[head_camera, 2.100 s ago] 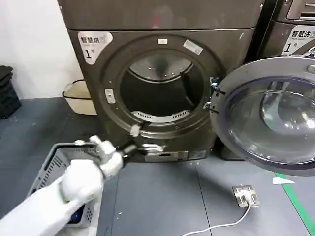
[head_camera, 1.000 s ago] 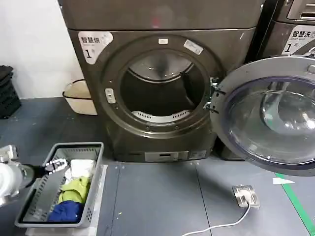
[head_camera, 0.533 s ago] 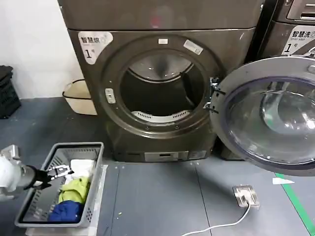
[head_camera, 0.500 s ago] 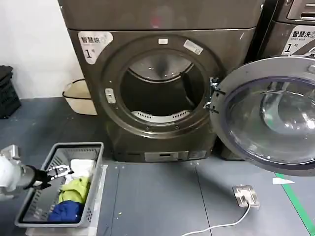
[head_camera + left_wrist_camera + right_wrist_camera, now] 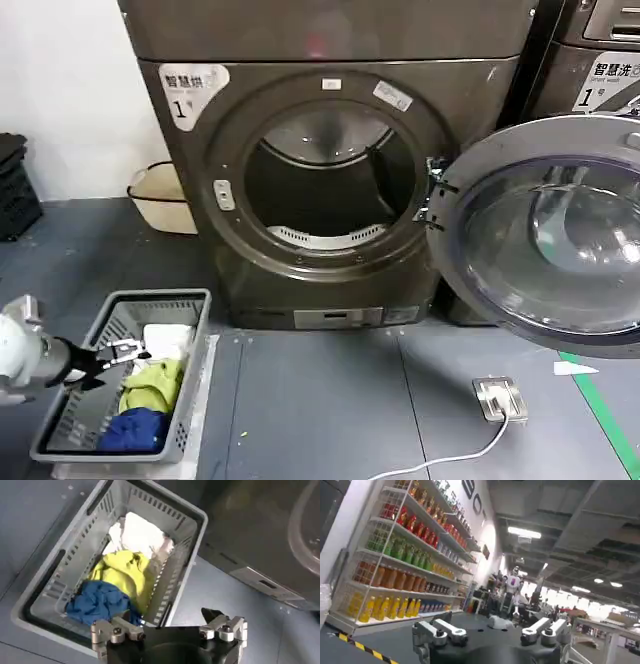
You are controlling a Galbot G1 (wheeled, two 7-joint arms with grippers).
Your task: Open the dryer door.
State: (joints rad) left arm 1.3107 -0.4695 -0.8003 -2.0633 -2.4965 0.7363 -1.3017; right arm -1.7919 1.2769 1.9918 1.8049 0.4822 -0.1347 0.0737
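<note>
The dryer stands in front of me with its drum opening uncovered. The dryer door is swung wide to the right on its hinge, grey inner face and glass towards me. My left gripper hangs low on the left, well clear of the door, above a grey laundry basket. In the left wrist view this gripper is open, with nothing between its fingers. My right gripper points out into the room, open and holding nothing.
The basket holds yellow, blue and white clothes. A neighbouring machine stands behind the open door. A cream basin sits left of the dryer. A silver box with a white cable lies on the floor.
The left arm has drawn back from the dryer's base to the lower left and now hovers over the basket. The door has stayed wide open.
</note>
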